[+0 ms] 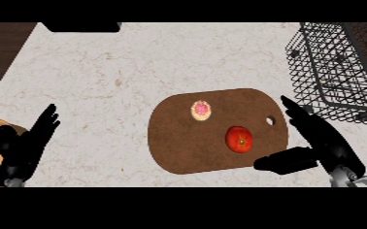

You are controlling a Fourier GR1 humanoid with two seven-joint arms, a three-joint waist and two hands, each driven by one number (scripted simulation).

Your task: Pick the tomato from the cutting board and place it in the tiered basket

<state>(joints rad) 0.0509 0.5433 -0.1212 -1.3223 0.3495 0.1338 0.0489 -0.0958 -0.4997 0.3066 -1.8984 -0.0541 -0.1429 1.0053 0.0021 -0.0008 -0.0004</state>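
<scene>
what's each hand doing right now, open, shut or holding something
Left hand: open, fingers straight, holding nothing, at the view's lower left.
Right hand: open, thumb spread, holding nothing, just right of the tomato on the cutting board.

A pale speckled stone counter (143, 63) fills the picture. Dark brown wood (13, 41) shows at the upper left.

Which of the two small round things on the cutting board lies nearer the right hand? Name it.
The red tomato. It lies just left of the right hand, between thumb and fingers, while the pink-topped pastry sits farther up-left on the cutting board.
</scene>
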